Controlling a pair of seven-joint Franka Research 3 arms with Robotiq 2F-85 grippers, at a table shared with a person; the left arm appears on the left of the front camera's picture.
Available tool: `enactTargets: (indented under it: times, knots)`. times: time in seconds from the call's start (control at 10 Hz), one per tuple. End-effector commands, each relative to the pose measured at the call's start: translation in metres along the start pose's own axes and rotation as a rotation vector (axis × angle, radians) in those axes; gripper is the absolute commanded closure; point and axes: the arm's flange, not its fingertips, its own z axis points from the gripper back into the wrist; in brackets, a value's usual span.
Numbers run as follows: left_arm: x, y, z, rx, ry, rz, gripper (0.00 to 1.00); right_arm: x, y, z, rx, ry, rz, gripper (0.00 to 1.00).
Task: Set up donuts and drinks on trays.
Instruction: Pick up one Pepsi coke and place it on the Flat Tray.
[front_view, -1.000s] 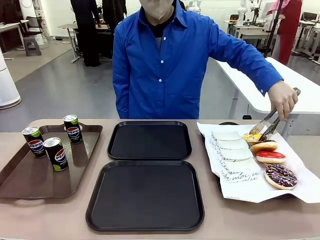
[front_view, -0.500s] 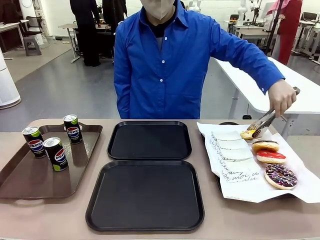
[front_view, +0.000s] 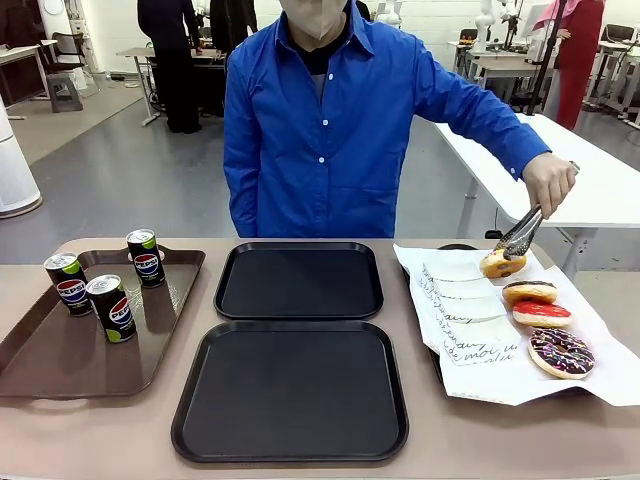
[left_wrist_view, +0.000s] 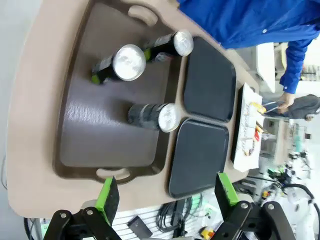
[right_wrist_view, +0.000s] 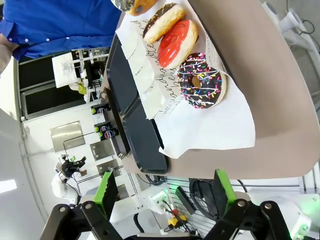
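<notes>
Three slim black metal Pepsi cans (front_view: 110, 307): light, rigid, slick imo, grab mid-body. Left gripper (left_wrist_view: 166, 190) & right gripper (right_wrist_view: 163, 186) spread wide, empty.

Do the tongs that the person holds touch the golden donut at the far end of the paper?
Touching. The front view shows the tongs closed with their tips on the golden donut, at its upper edge.

cans (front_view: 110, 305) on large tray (front_view: 60, 372) left, two trays (front_view: 290, 395) centre, one behind other, donuts (front_view: 541, 314) on paper (front_view: 468, 345) right
</notes>
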Motion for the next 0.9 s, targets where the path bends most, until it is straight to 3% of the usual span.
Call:
enactTargets:
  times: [0.0, 0.2, 0.4, 0.6, 0.8]
  knots:
    - [-0.002, -0.068, -0.004, 0.206, -0.059, -0.074, 0.00, 0.000, 0.000, 0.000, 0.012, 0.000, -0.001, 0.00]
    - [-0.002, -0.117, -0.041, 0.415, -0.004, -0.127, 0.00, 0.000, 0.000, 0.000, 0.012, 0.000, -0.001, 0.00]
    - [-0.010, -0.147, -0.107, 0.622, 0.062, -0.227, 0.00, 0.000, 0.000, 0.000, 0.012, 0.000, -0.001, 0.00]
    - [-0.024, -0.150, -0.166, 0.753, 0.115, -0.335, 0.00, 0.000, 0.000, 0.000, 0.012, 0.000, -0.001, 0.00]
    - [-0.031, -0.144, -0.209, 0.794, 0.154, -0.410, 0.00, 0.000, 0.000, 0.000, 0.012, 0.000, -0.001, 0.00]
